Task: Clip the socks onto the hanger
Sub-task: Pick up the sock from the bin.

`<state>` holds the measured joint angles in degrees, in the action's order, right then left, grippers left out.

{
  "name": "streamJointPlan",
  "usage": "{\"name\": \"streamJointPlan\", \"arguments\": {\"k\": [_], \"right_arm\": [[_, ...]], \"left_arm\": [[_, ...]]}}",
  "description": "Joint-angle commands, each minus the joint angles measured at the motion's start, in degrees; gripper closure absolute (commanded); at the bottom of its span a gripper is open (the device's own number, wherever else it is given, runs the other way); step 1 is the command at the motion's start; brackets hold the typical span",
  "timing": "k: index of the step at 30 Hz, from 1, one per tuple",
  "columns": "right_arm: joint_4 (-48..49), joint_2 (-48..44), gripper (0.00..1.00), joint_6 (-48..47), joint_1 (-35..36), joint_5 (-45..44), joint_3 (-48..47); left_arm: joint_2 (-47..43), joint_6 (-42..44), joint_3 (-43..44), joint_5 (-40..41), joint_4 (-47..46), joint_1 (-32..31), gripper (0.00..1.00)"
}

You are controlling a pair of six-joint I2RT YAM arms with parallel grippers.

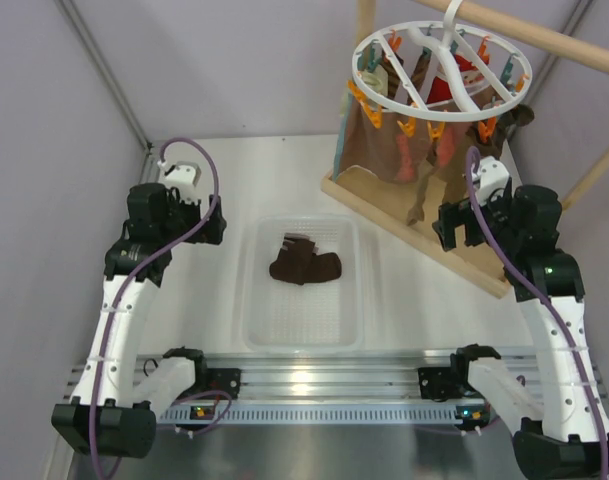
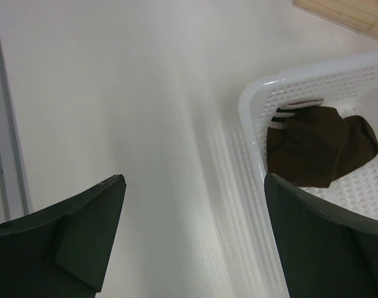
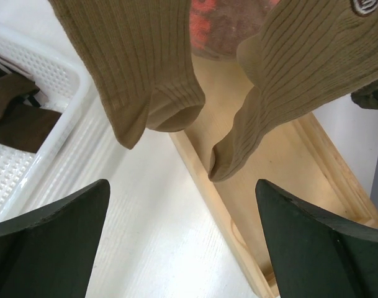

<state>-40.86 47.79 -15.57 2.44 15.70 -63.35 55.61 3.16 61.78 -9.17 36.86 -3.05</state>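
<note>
Both grippers stand spread wide and hold nothing. The left gripper (image 2: 193, 181) hangs over the bare white table (image 2: 145, 93) just left of the basket, its 2 dark fingers (image 2: 71, 239) well apart. The right gripper (image 3: 182, 183) hangs just as wide above the near edge of the wooden stand's base (image 3: 282, 180). Between the 2 arms a white perforated basket (image 1: 252, 300) sits on the table. The 2 dark brown socks (image 1: 304, 265) lie bunched together in its far half, overlapping, with pale stripes showing at a cuff in the left wrist view; neither gripper touches them. Beyond the basket, to the right, the long wooden base runs diagonally across the table. 2 tan ribbed socks (image 3: 139, 62) hang above it, close in front of the right wrist camera, with a reddish fabric (image 3: 213, 25) behind them. Farthest off, the round white hanger (image 1: 362, 70) hangs under a wooden rod (image 1: 554, 40). Orange pegs (image 1: 369, 108) and teal pegs (image 1: 506, 70) dangle around its ring, and tan and red items hang from them. The brown socks are not yet clipped there.
</note>
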Motion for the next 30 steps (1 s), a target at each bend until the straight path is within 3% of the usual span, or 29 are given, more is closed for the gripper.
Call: {"name": "streamJointPlan", "arguments": {"k": [1,4,7,11,14,19,22,30], "right_arm": [[-0.27,-0.86,0.0,1.24,-0.5,2.84,0.86],[-0.27,-1.21,0.0,2.74,-0.5,4.42,2.44],[-0.45,-0.77,0.0,3.36,-0.59,5.56,3.41],[-0.62,0.37,0.0,3.01,-0.59,5.65,3.59],[-0.62,1.08,0.0,2.65,-0.59,5.3,3.06],[-1.85,2.04,0.0,2.21,-0.59,5.04,1.22],[-2.47,2.13,0.0,1.95,-0.5,4.69,0.78],[-2.47,3.71,0.0,1.16,-0.59,4.51,-0.01]], "left_arm": [[0.1,3.78,0.71,-8.63,-2.94,0.15,0.02],[2.39,5.88,1.77,-12.1,-3.11,-3.79,0.02],[5.46,7.9,1.42,-4.48,-4.34,-16.16,0.02],[12.47,9.14,1.85,-2.62,-6.71,-26.54,0.02],[18.36,11.17,3.78,0.45,-7.33,-33.39,0.09],[28.66,3.64,7.47,8.88,-9.79,-35.71,0.28],[33.93,-0.86,9.67,14.35,-10.49,-35.8,0.29],[42.99,-2.81,11.34,17.61,-10.41,-36.68,0.35]]}}
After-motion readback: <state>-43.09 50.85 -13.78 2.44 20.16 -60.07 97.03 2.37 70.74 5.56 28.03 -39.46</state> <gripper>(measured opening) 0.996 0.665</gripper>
